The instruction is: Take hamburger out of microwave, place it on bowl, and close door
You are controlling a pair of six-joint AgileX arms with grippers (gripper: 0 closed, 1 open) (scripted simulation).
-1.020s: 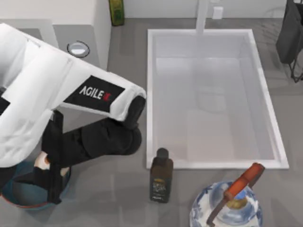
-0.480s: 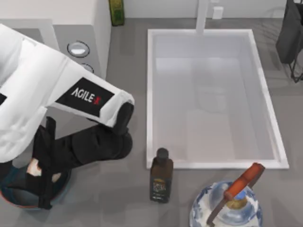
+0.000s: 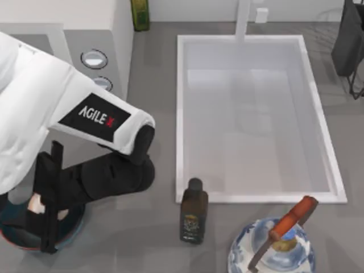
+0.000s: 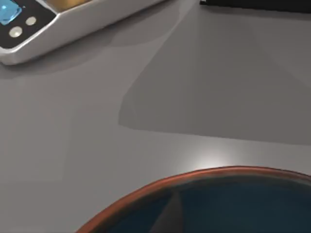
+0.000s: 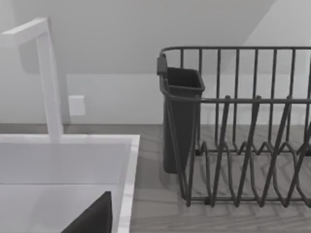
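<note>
One gripper (image 3: 48, 219), hamburger (image 3: 37, 203) inside, over bowl (image 3: 74, 224) rim.

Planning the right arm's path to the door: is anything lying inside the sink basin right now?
No. In the top view the sink basin is bare white inside; the dark bottle and the kettle stand on the counter outside its front rim.

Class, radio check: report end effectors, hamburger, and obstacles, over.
Left end effector over bowl, bottom left. Hamburger at its fingers, above bowl. Dark bottle stands clear beside sink. Over.
</note>
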